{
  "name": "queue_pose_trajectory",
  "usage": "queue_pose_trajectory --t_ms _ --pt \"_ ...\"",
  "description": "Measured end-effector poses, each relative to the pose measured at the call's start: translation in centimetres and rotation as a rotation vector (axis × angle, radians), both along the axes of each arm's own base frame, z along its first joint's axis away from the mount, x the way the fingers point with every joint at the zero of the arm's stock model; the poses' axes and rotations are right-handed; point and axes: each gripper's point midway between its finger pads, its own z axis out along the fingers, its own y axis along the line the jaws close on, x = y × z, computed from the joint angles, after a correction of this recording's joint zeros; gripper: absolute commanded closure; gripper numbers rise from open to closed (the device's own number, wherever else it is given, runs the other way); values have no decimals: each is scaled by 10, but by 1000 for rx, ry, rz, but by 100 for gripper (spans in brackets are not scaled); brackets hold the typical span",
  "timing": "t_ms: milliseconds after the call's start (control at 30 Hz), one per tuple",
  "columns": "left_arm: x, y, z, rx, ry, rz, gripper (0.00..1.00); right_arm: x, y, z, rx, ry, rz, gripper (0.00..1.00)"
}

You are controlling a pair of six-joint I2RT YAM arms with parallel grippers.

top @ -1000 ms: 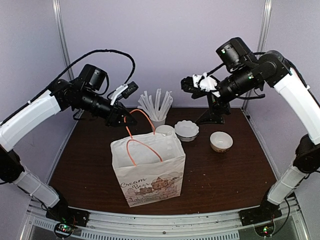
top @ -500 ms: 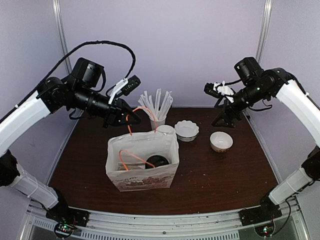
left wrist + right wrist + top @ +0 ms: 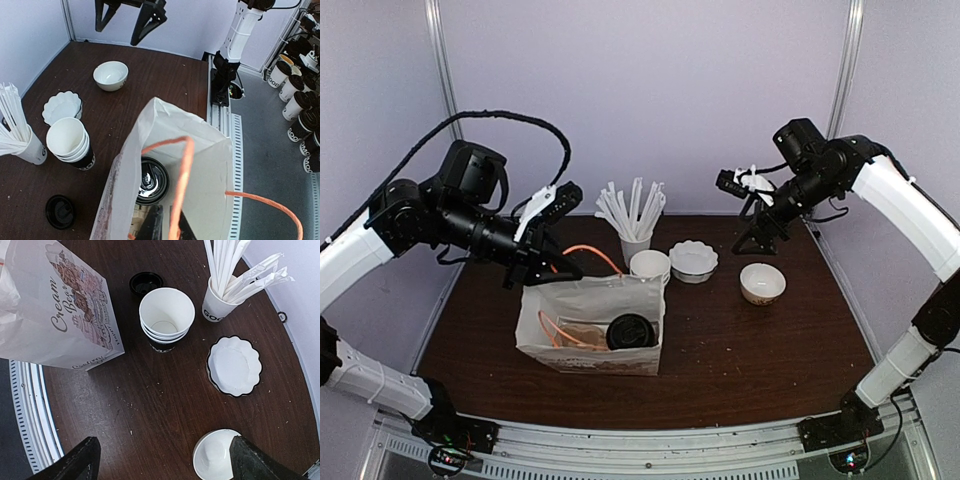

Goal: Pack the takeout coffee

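- The black-lidded takeout coffee cup (image 3: 631, 331) sits inside the white paper bag (image 3: 582, 302), left of centre in the top view, on the dark brown wooden desk (image 3: 770, 350).
- Only the cup's round lid shows, facing the bag's open mouth. Its long axis runs down into the bag, base toward the bag's bottom, and its side is hidden.
- The bag leans, so I cannot tell whether the cup is truly upright.
- The left pincer (image 3: 565, 268) is closed on one orange cord handle (image 3: 182, 190) at the bag's upper left rim. In the left wrist view the cord runs down between its dark fingers (image 3: 152, 225).
- The right pincer (image 3: 730, 183) hangs at the upper right of the top view, well apart from the bag, jaws spread wide and holding nothing.
- Just behind the bag's right rear corner stands a stack of white paper cups (image 3: 650, 265), then a scalloped white dish (image 3: 693, 258), then a small cream bowl (image 3: 762, 283).
- Behind the stack is a white cup of wrapped straws (image 3: 635, 215).
- A loose black lid (image 3: 60, 211) lies on the desk at the lower left of the left wrist view, near the stack.
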Motion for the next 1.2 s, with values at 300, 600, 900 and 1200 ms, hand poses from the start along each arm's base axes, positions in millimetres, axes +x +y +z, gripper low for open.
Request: queue_pose_trajectory --t_ms 300,600,900,1200 --pt "-36 2 -15 36 -22 -40 63 5 2 -4 -12 22 0 7" --pt "-48 6 -25 49 -126 -24 60 9 5 -15 -37 69 0 7" --pt "-52 8 -23 11 -161 -26 57 12 6 -23 -56 104 4 7" --pt "-35 -2 -39 80 -183 15 52 23 13 -17 -46 99 4 11"
